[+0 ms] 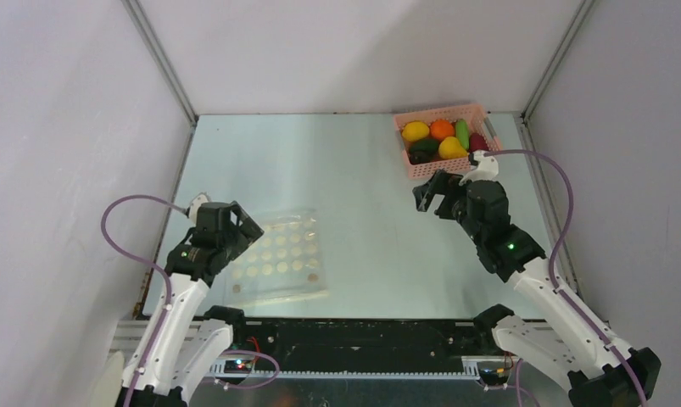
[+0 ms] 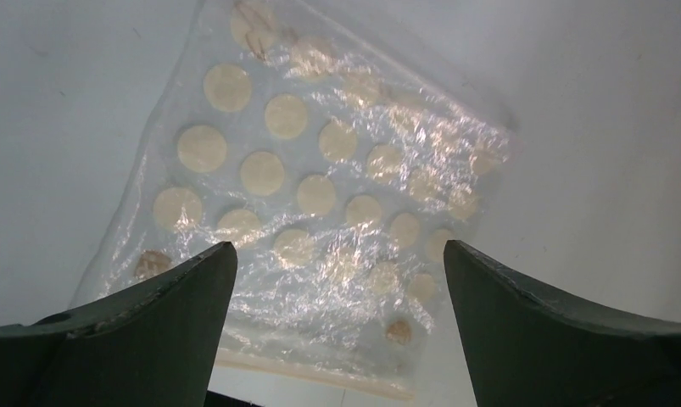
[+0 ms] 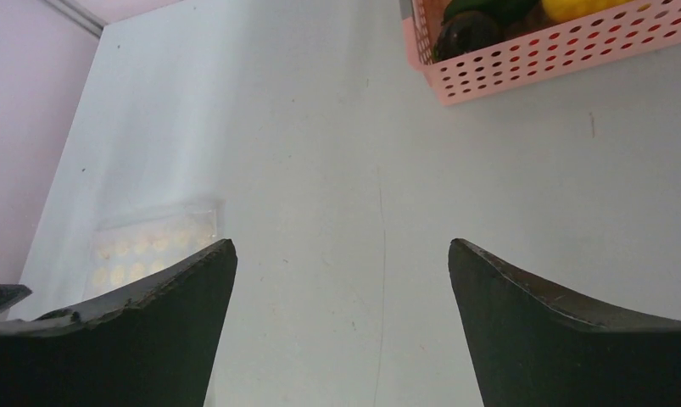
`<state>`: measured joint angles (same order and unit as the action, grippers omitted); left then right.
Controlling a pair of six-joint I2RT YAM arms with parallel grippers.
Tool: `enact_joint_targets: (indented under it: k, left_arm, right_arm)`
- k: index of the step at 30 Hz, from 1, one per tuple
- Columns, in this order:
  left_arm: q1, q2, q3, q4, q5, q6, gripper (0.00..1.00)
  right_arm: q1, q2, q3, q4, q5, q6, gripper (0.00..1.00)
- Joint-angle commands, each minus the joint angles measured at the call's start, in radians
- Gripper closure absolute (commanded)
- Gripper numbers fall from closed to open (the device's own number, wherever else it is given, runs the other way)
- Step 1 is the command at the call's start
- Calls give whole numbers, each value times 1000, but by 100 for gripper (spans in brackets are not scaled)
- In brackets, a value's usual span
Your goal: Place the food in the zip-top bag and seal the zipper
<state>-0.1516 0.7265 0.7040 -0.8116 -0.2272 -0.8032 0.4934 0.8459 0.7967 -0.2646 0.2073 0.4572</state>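
The clear dotted zip-top bag [image 1: 279, 257] lies flat on the table at the front left; it fills the left wrist view [image 2: 320, 186], and a corner shows in the right wrist view [image 3: 154, 242]. Its pale zipper [image 2: 320, 373] runs along the edge nearest my left gripper. My left gripper [image 1: 245, 229] is open and empty, hovering over the bag's left edge. The food [image 1: 443, 140], yellow, orange, green and dark red toy pieces, sits in the pink basket [image 1: 423, 169] at the back right. My right gripper [image 1: 432, 193] is open and empty, just in front of the basket.
The pink basket's lattice wall [image 3: 557, 59] shows at the top right of the right wrist view. Pale enclosure walls stand on the left, back and right of the table [image 1: 362, 246].
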Motion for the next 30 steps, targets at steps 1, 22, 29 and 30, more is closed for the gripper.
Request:
enact_joint_targets:
  k: [1, 22, 29, 30]
  left_arm:
    - [-55, 37, -39, 7, 83, 14, 2]
    - [-232, 382, -345, 613, 345, -114, 2]
    - [-234, 545, -388, 926, 584, -146, 2]
    - [-236, 551, -391, 957, 599, -154, 2]
  right_arm:
    - [5, 17, -19, 23, -90, 9, 1]
    - [320, 660, -74, 654, -418, 437, 0]
    - [328, 768, -12, 557, -342, 437, 1]
    - [328, 777, -9, 556, -340, 438, 1]
